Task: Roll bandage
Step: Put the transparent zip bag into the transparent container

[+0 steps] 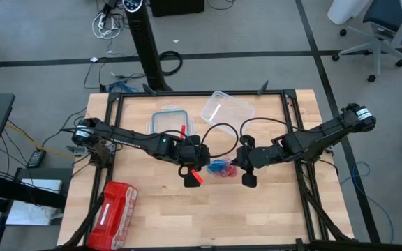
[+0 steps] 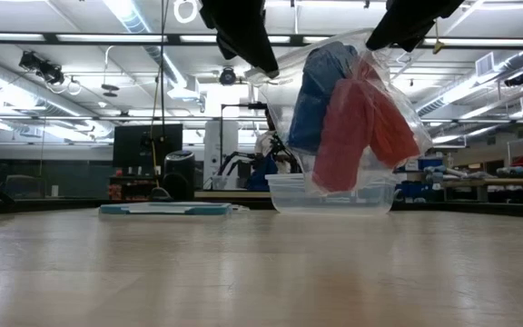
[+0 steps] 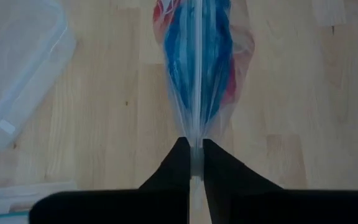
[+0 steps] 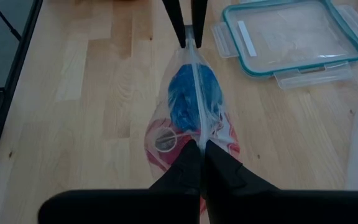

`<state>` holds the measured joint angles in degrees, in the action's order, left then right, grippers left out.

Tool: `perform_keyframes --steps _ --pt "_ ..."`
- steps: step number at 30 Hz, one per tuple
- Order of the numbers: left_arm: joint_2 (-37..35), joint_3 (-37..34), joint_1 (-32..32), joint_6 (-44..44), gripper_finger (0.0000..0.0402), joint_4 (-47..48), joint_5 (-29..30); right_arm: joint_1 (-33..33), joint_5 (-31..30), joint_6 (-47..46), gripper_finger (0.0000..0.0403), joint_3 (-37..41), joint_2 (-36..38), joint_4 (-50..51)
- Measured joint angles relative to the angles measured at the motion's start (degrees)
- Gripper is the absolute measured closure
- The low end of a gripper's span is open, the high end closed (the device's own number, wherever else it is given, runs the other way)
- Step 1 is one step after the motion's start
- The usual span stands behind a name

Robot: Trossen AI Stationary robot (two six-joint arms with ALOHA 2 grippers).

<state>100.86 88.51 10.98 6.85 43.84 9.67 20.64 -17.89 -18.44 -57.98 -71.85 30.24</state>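
Blue bandage (image 4: 190,99) bunched inside clear bag (image 4: 211,127); bag hangs above table

the bandage (image 4: 191,99) is bright plain blue inside a clear plastic bag (image 2: 352,109), with red-pink rolls (image 2: 361,132) beside it. at seven o'clock on the pale striped wood table (image 1: 257,216) lies a red pouch (image 1: 114,206) with white markings. the lid (image 4: 294,37) at eleven o'clock is clear with a teal rim.

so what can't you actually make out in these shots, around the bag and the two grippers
- Bandage: blue fabric inside the clear bag; rolled or loose is unclear through the creased plastic, every view.
- Red-pink fabric: how many pieces cannot be counted, low view.
- Left gripper and right gripper: parts above the fingertips cut off by the top edge in the low view; both pinch the bag's top in the wrist views.
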Motion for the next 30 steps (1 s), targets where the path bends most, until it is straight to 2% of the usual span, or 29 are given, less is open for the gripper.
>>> perform_keyframes --steps 17,21,30 --pt "0.0 0.0 0.0 1.3 0.0361 2.5 -4.7 0.0 0.1 0.0 0.0402 0.0 0.0 0.0" --pt "0.1 -0.5 0.1 1.5 0.0327 5.1 -5.1 0.0 0.1 0.0 0.0402 0.0 0.1 0.7" --pt "0.0 -0.3 0.1 4.9 0.0208 8.8 -3.7 0.0 0.1 0.0 0.0402 0.0 0.1 0.6"
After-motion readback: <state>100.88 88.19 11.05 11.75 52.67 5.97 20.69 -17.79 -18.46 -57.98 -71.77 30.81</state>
